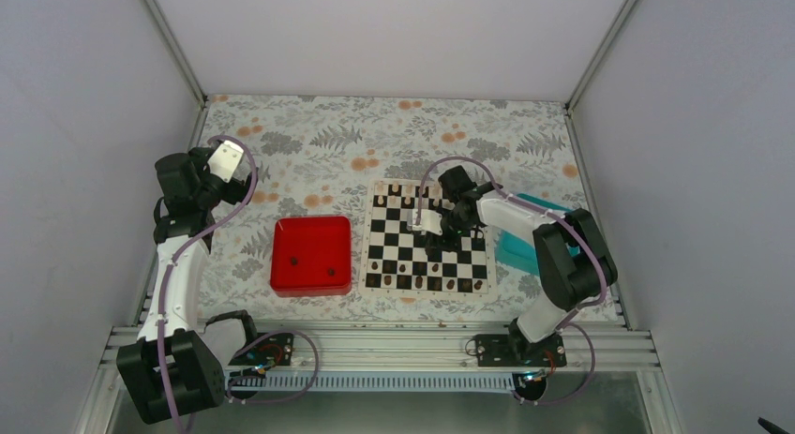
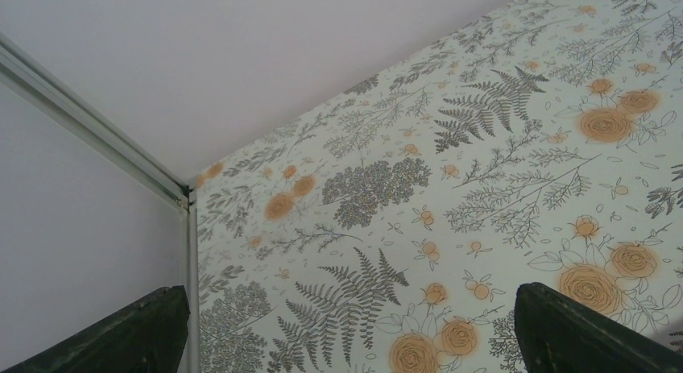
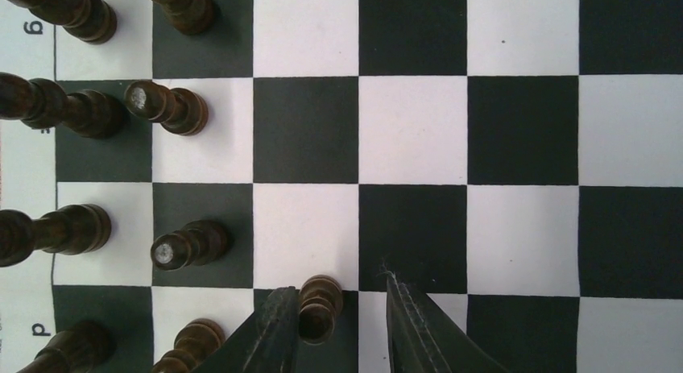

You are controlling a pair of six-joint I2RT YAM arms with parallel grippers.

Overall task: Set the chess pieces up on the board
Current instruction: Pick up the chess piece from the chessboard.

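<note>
Right arm: reaches from lower right to frame centre, wrist bent down over flat black-and-cream chessboard (image 1: 403, 251). Right tool (image 3: 337, 288): spread around one dark brown chess piece (image 3: 320, 308), which touches one finger. Further dark chess pieces (image 3: 173, 107): wrist view's left columns; bare squares to the right. Left arm: raised at upper left over floral desk (image 2: 499, 147). Left tool (image 2: 346, 341): spread wide

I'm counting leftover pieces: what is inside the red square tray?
Two tiny dark chess pieces lie apart on the floor of the red square tray. Nothing covers it; piece types are unreadable.
</note>
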